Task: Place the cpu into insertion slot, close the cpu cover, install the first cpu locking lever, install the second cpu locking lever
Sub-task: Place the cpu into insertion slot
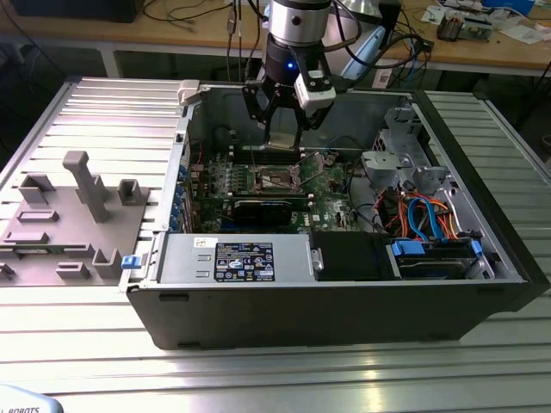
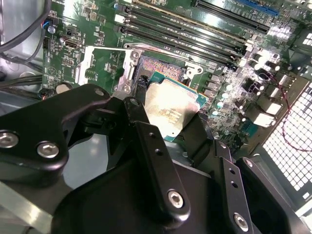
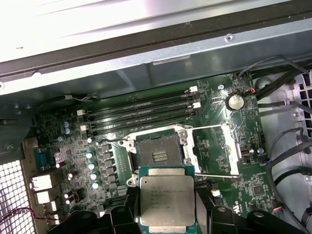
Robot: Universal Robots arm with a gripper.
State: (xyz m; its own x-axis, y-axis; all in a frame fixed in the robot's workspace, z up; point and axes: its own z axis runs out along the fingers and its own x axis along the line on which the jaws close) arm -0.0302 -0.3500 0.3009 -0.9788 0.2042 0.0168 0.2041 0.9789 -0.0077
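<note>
Off to the exterior view's left of the gripper, outside the open computer case, a grey moulded fixture tray lies on the ribbed metal table, well apart from the work. Within the case, the tool hangs over the green motherboard. The arm's wrist points straight down and the black fingers stand near vertical. The fingers are closed narrowly on the cpu, pinching it by two opposite edges. It is held flat with its dull silver top facing up toward the wrist. The insertion slot lies below the tool and, judging by the first wrist view, a little beyond the chip's leading edge. It is dark, bare and apart from the chip, so the cpu is not yet seated. The chip's sides look roughly square with the socket's silvery rim, so little twist seems needed. To one side of the socket the cpu cover is swung open and lies back on the board, leaving the recess clear. The long memory slots run past the socket's far side from the tool. To the exterior view's right of the gripper stand a metal drive cage and looped blue and orange cables, well clear of the fingers.
</note>
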